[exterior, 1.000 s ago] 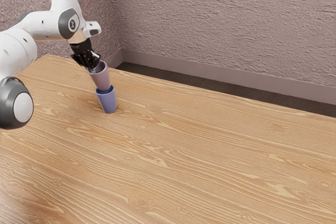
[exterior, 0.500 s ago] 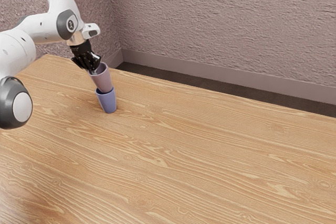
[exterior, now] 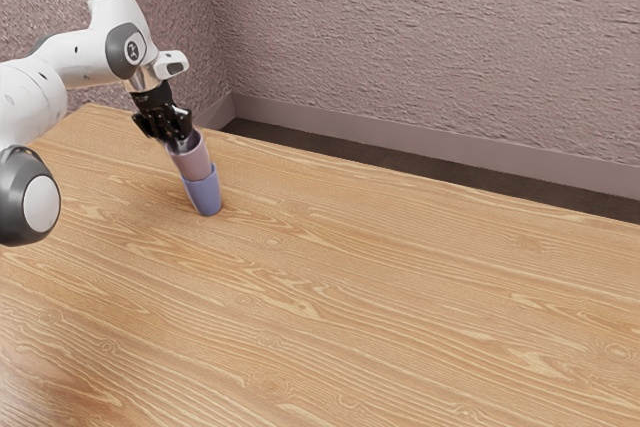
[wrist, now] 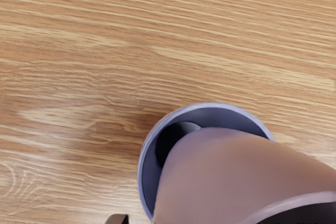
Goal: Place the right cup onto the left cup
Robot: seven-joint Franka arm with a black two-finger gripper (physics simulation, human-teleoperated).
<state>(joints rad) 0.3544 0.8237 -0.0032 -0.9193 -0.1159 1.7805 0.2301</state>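
Note:
My gripper [exterior: 180, 139] is at the rim of the pink cup [exterior: 190, 161], shut on its wall. That cup leans a little, with its lower end down inside the mouth of the blue cup [exterior: 204, 195], which stands on the table. In the wrist view the pink cup [wrist: 226, 174] is large and close under my hand, its base within the rim of the blue cup [wrist: 148, 150]. Part of the blue cup's dark interior shows beside it; the rest is hidden behind the pink cup.
The wooden table [exterior: 400, 287] extends widely toward the exterior view's right. Behind its far edge run a dark floor strip [exterior: 400, 164] and a rough wall [exterior: 430, 47].
My hand has moved down with the pink cup, whose lower end has sunk deeper into the blue cup. The blue cup has stayed in place.

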